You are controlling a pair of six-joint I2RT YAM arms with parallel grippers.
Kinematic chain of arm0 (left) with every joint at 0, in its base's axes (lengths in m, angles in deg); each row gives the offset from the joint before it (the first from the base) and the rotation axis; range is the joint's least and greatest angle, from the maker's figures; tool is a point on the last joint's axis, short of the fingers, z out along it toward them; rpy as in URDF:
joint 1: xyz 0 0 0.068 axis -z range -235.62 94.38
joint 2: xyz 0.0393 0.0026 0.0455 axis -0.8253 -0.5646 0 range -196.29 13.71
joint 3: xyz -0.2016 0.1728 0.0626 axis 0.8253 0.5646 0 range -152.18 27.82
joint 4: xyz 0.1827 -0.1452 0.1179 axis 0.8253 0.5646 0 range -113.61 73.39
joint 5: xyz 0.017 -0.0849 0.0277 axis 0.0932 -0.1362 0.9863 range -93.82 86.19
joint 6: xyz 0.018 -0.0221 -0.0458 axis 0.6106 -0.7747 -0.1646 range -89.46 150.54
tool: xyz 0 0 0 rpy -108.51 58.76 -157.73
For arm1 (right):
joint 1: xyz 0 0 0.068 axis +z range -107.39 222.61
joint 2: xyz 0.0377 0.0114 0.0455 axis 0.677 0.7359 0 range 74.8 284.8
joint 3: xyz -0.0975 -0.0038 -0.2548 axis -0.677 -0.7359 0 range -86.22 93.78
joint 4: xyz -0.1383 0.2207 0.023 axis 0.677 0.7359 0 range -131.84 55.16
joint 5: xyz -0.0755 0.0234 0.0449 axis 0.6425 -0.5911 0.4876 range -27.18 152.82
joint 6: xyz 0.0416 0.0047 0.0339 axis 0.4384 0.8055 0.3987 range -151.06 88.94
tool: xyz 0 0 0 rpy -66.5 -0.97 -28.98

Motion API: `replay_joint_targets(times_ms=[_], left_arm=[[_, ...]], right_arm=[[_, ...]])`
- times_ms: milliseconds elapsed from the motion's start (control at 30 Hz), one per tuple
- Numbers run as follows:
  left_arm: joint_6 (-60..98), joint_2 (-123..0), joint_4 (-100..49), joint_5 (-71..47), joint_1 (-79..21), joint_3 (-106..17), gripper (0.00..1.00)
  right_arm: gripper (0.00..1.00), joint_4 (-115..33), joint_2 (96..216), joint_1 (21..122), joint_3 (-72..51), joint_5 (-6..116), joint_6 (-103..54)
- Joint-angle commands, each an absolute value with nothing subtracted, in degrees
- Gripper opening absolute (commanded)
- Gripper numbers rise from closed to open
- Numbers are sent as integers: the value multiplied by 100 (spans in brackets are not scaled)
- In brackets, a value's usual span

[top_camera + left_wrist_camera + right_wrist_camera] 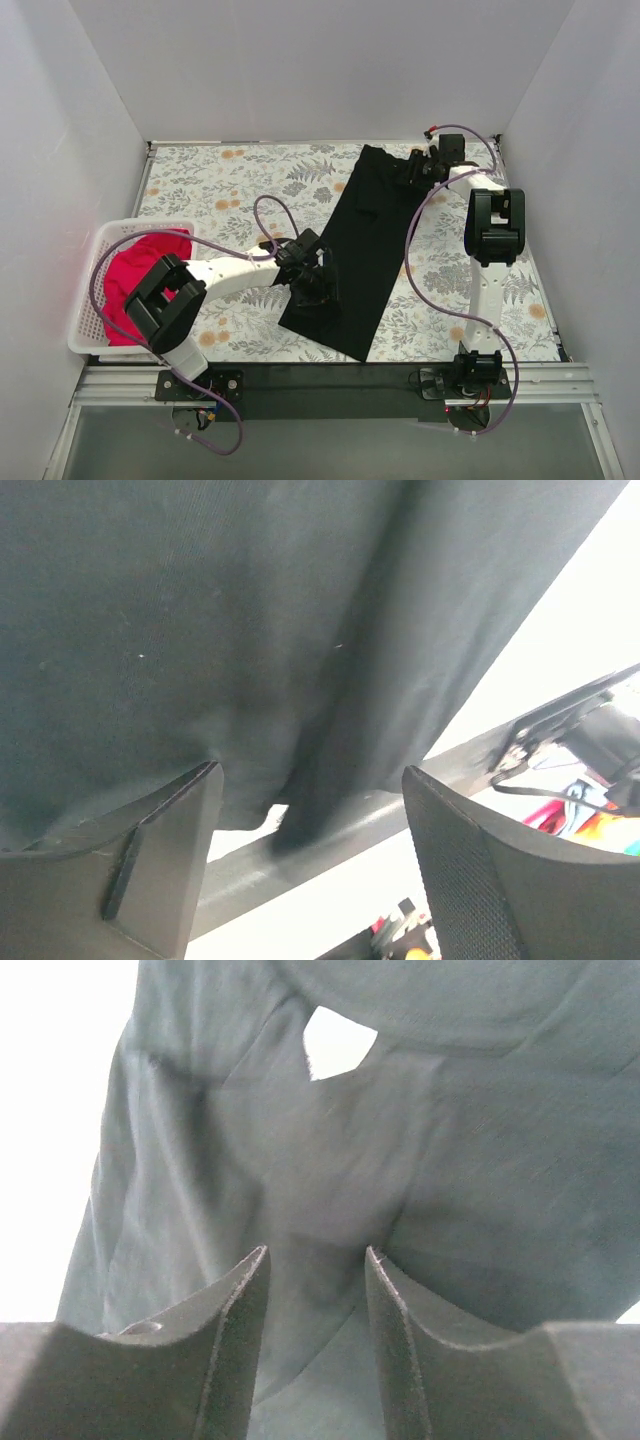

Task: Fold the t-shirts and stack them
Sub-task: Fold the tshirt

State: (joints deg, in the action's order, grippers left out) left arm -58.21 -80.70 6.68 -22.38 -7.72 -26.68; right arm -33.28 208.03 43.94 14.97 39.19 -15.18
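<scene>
Since the plain black cloth t-shirt (365,250) stretches diagonally right of the white plastic lattice basket (140,224), left fingers (170,860) gape wide at its basket-side end, right fingers (225,1345) part at the far end.

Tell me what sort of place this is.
Probably a robot test booth in a lab, not a home. Plain white walls box in a table with a floral-patterned cover. On it are only a black cloth t-shirt and a white plastic lattice basket holding a red-pink t-shirt.
</scene>
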Motion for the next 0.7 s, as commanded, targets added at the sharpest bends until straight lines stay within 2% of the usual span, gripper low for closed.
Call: replay_joint_targets(times_ms=[0, 167, 300, 467, 667], left_arm=[[-5771, -7595, 1190, -1614, -938, -3255, 73], [-5349, -7366, 1322, -1173, -1886, -3748, 74], [-4734, -7523, 1295, -1068, -3082, -4064, 74], [-4276, -7744, 1199, -270, -3698, -4267, 74], [-4179, -7594, 698, 102, -3892, -3591, 73]], right_arm=[[51, -3067, 19814, 4542, 1084, 4331, -2059], [52, -3067, 18802, 5148, 265, 5094, -2684], [49, -3067, 18317, 5780, -166, 5832, -3088], [46, -3059, 18571, 6440, 104, 6808, -3089], [43, -3032, 19396, 6669, 887, 7214, -2905]])
